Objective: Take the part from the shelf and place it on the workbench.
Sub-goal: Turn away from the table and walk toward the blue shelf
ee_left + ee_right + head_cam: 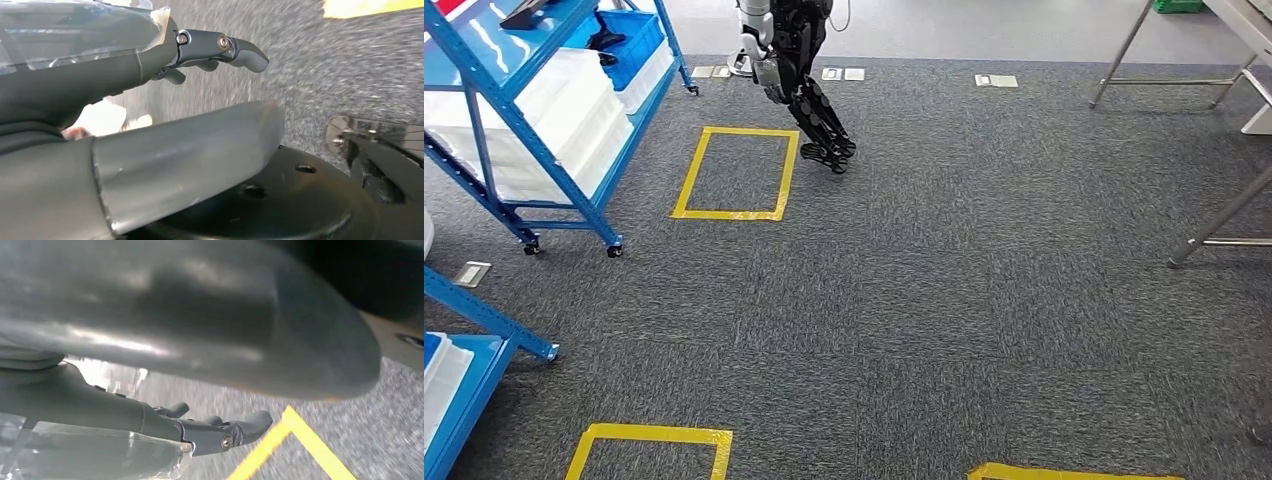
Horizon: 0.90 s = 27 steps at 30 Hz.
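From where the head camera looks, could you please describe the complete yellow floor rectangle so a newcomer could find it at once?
Start at the blue wheeled shelf holding white bins on the left. Just to its right, on the grey carpet, lies the yellow tape rectangle, with a second robot's dark legs beside its far right corner. Unlike the other yellow outlines at the near edge, all four of its sides are in the picture.

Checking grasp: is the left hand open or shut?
Open: left hand fingers stretch straight over the carpet, gripping nothing.
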Tool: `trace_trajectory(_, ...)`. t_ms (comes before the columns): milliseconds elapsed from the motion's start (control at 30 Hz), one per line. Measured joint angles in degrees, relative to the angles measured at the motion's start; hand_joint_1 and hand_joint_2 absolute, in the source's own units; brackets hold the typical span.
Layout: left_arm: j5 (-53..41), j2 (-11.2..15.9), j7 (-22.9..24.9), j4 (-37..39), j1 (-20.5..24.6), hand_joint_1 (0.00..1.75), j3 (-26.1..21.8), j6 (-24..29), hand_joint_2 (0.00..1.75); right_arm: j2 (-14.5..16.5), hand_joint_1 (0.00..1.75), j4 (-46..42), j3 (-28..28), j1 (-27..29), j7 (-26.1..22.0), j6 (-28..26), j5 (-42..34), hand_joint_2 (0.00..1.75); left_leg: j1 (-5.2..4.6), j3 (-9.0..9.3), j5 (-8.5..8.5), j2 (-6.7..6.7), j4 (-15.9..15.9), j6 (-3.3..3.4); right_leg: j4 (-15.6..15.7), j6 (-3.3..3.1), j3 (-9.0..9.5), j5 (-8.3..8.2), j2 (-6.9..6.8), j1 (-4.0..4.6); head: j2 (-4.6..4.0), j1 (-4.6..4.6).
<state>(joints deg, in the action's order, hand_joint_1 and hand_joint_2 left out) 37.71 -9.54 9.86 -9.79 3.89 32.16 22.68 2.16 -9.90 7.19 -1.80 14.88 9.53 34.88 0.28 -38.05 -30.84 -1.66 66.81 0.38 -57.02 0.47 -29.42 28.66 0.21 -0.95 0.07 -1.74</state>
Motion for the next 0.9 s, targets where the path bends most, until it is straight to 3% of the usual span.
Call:
trace_trajectory(67,0.89,-0.03,0.00,0.00,-0.05,0.00,-0.39,0.65,0.00,-0.34,0.00,0.00,0.36,0.05,-0.64,0.53,1.00,0.00,0.07,-3.27,-2.75,1.27,6.76,-0.12,-0.01,-0.25,-0.08,0.11,-1.81,0.32,0.01,-0.16)
trace_trajectory(100,1.11,-0.04,0.00,0.00,-0.11,0.00,-0.56,0.82,0.00,-0.50,0.00,0.00,0.52,0.04,-0.78,0.69,1.24,0.00,0.09,-3.65,-2.62,1.46,7.61,-0.07,-0.01,-0.32,-0.20,0.17,-2.69,0.43,0.01,-0.17)
trace_trajectory(133,1.32,-0.04,-0.01,0.00,-0.17,0.00,-0.75,1.03,0.00,-0.61,0.00,0.00,0.67,0.01,-0.85,0.79,1.46,0.00,0.10,-2.76,-1.48,1.67,6.13,0.04,-0.01,-0.39,-0.27,0.23,-3.53,0.52,0.01,-0.17)
trace_trajectory(167,1.60,-0.04,-0.06,0.00,-0.19,0.00,-0.99,1.41,0.00,-0.70,0.00,0.00,0.88,-0.05,-0.96,0.87,1.78,0.00,0.07,-0.69,0.23,2.26,2.60,0.24,-0.01,-0.43,-0.28,0.34,-4.30,0.57,0.01,-0.17)
trace_trajectory(233,2.51,-0.11,-0.41,-0.01,-0.08,0.00,-1.62,2.91,0.00,-0.88,0.00,0.00,1.45,-0.21,-1.28,0.94,2.71,0.00,-0.19,3.86,2.79,4.66,-5.24,0.75,-0.02,-0.29,0.07,0.63,-5.53,0.87,0.01,-0.15)
trace_trajectory(267,3.04,-0.17,-0.80,-0.02,-0.01,0.00,-2.05,4.04,0.00,-0.99,0.00,0.00,1.76,-0.31,-1.43,0.97,3.17,0.00,-0.38,5.18,3.27,5.49,-7.50,1.02,-0.02,-0.09,0.32,0.78,-6.02,1.00,0.01,-0.08)
trace_trajectory(300,3.50,-0.25,-1.34,-0.02,0.04,0.00,-2.46,5.46,0.00,-1.09,0.00,0.00,2.03,-0.47,-1.51,1.03,3.51,0.00,-0.60,5.59,3.33,5.76,-8.33,1.27,0.01,0.16,0.61,0.88,-6.48,1.09,0.01,-0.03)
trace_trajectory(367,4.05,-0.33,-2.83,-0.02,0.01,0.00,-3.30,9.32,0.00,-1.25,0.00,-0.02,2.48,-0.91,-1.53,1.12,3.89,0.00,-0.77,5.56,3.69,4.40,-8.61,1.90,0.20,0.75,1.16,0.98,-7.53,1.11,0.01,0.07)
trace_trajectory(400,4.05,-0.33,-3.87,-0.02,-0.03,0.00,-3.64,11.67,0.00,-1.30,0.00,-0.04,2.63,-1.10,-1.52,1.10,3.98,0.00,-0.67,5.68,4.00,3.74,-8.98,2.22,-0.02,1.02,1.22,1.27,-7.10,1.02,0.01,0.09)
trace_trajectory(467,3.80,-0.14,-7.18,0.65,0.13,0.00,-4.24,15.41,0.00,-1.34,0.00,-0.08,2.77,-1.21,-1.45,0.97,3.96,0.00,-0.29,5.95,4.64,2.46,-9.67,2.82,-3.38,1.12,-0.20,3.24,-4.28,0.85,0.02,0.37)
trace_trajectory(533,3.67,0.31,-10.94,2.71,0.73,0.00,-4.85,17.00,0.00,-1.34,0.00,-0.08,2.78,-1.12,-1.07,0.90,3.81,0.00,-0.20,5.78,4.90,0.96,-9.77,3.11,-11.15,0.84,-3.98,6.41,-1.26,0.61,0.01,0.68)
trace_trajectory(600,3.68,0.94,-12.56,4.78,1.16,0.00,-5.38,17.14,0.00,-1.35,0.00,-0.08,2.77,-1.10,-0.70,0.91,3.60,0.00,-0.25,5.74,4.95,-0.75,-9.73,3.17,-16.18,1.16,-6.67,7.50,-0.48,0.50,0.00,0.75)
trace_trajectory(633,3.69,1.24,-12.72,5.44,1.17,0.00,-5.54,17.14,0.00,-1.36,0.00,-0.08,2.76,-1.11,-0.61,0.91,3.54,0.00,-0.25,5.82,4.95,-1.54,-9.71,3.15,-15.36,1.62,-6.47,6.59,-0.35,0.41,0.00,0.75)
trace_trajectory(667,3.69,1.49,-12.80,5.99,1.18,0.00,-5.65,17.14,0.00,-1.37,0.00,-0.08,2.76,-1.12,-0.56,0.92,3.50,0.00,-0.24,5.94,4.94,-2.35,-9.68,3.09,-12.42,2.15,-5.27,4.93,-0.05,0.25,0.00,0.75)
trace_trajectory(733,3.70,1.74,-12.88,6.82,1.25,0.00,-5.76,17.14,0.00,-1.37,0.00,-0.05,2.76,-0.94,-0.48,0.93,3.51,0.00,-0.31,5.93,4.88,-3.95,-9.48,2.69,-4.40,2.82,-1.98,1.46,2.19,-0.18,0.01,0.81)
trace_trajectory(800,4.13,1.66,-12.08,7.23,1.38,0.00,-5.85,17.10,0.00,-1.33,0.00,-0.02,2.76,-0.81,-0.49,0.94,3.52,0.00,-0.35,5.57,4.90,-5.30,-9.30,1.95,-0.36,2.32,-0.48,0.08,3.66,-0.23,0.01,0.82)
trace_trajectory(867,5.00,1.28,-9.58,6.83,1.13,0.00,-6.16,16.05,0.00,-1.27,0.00,0.00,2.76,-0.98,-0.52,0.93,3.53,0.00,-0.19,5.19,5.06,-6.23,-9.31,1.20,-0.09,1.27,-0.25,-0.09,2.69,-0.02,0.00,0.80)
trace_trajectory(900,5.44,1.05,-8.11,6.19,0.86,0.00,-6.38,14.72,0.00,-1.24,0.00,0.00,2.76,-1.05,-0.56,0.93,3.53,0.00,-0.15,4.96,4.87,-5.62,-9.05,0.91,0.03,0.85,-0.11,-0.25,2.12,-0.04,0.00,0.78)
